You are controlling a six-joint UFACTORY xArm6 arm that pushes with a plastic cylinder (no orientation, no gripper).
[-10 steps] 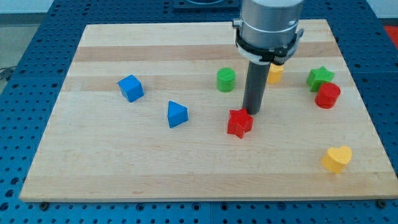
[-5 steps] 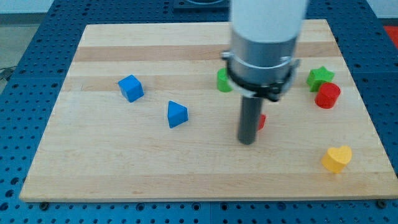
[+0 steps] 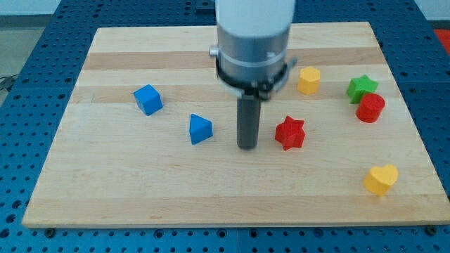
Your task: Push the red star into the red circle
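The red star (image 3: 290, 133) lies on the wooden board right of centre. The red circle (image 3: 370, 107), a short cylinder, stands near the board's right edge, touching the green star (image 3: 361, 87) above it. My tip (image 3: 247, 146) rests on the board just left of the red star, a small gap apart, and right of the blue triangle (image 3: 200, 129). The arm's body hides the board above the tip.
A blue cube (image 3: 148, 99) sits at the left. A yellow hexagon (image 3: 308, 80) is up right of the red star. A yellow heart (image 3: 381, 178) lies near the lower right corner. The wooden board (image 3: 112, 190) ends at a blue perforated table.
My tip swept from close beside the red star round to its left. The red star shifted slightly right. The arm now hides the green cylinder seen earlier.
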